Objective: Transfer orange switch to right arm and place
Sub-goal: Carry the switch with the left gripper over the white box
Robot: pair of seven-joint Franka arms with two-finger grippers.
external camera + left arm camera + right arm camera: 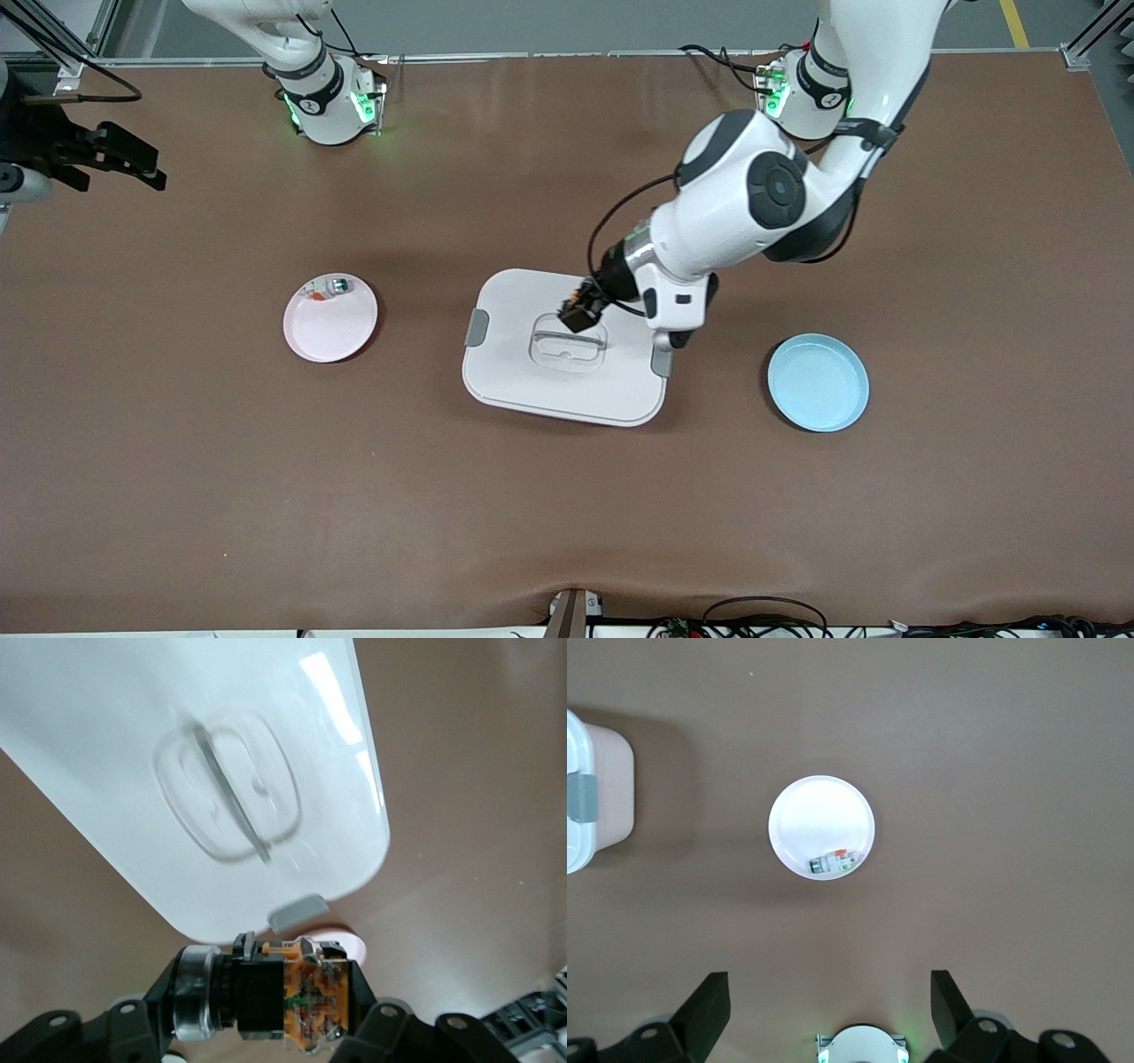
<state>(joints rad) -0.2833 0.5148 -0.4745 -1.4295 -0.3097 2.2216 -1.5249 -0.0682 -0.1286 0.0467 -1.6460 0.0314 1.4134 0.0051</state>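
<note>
The orange switch [580, 312] [310, 997], a small black block with an orange and clear end, hangs above the white lidded box [514, 377] in the middle of the table. My left gripper [585, 306] [266, 1010] is shut on it, one finger at each end. The switch is over the lid [106, 735], close to its clear recessed handle [569, 346] [229, 784]. My right gripper [124, 159] [830, 992] waits up in the air at the right arm's end of the table. It stands open with nothing between its fingers.
A pink plate [330, 323] [822, 815] lies toward the right arm's end, with a small pale piece [337, 285] [835, 862] at its rim. A blue plate [818, 383] lies toward the left arm's end. The box [594, 797] has grey side clips [477, 328].
</note>
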